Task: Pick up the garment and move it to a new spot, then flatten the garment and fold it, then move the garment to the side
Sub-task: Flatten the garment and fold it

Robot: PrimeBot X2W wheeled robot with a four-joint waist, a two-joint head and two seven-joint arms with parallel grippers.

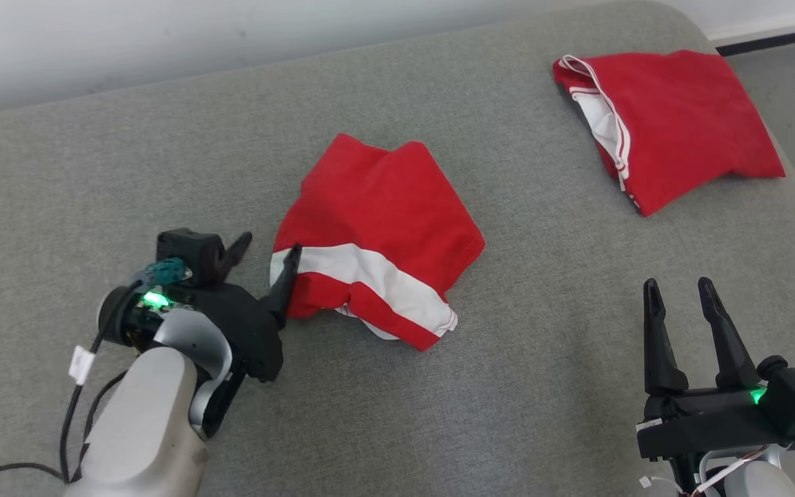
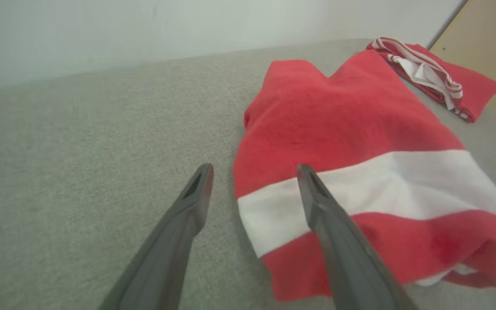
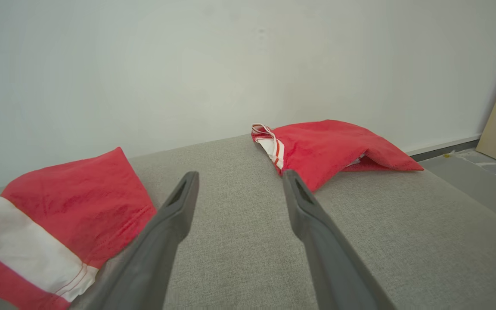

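Garment [image 1: 377,228], red with a white band, lies crumpled at the middle of the grey padded bench [image 1: 508,386], the band and loose hem toward the near side. A second red garment [image 1: 680,124] sits well apart at the far right corner, so there is free bench between the two for a new spot.

The left hand [image 1: 270,245] is spread wide at the crumpled garment's left edge, level with the white band. One finger [image 2: 317,202] lies over the cloth and the other [image 2: 194,193] over bare bench. Whether either tip already touches is hard to tell from these angles. The right hand [image 1: 677,284] is also spread, holding nothing, near right and clear of both garments.

The step in hand looks like straightening the garment where it lies. The left hand should probably press down until the outer finger slips under the folded edge, close on all layers at the band rather than the top one, then tug the edge straight along the bench and let go.
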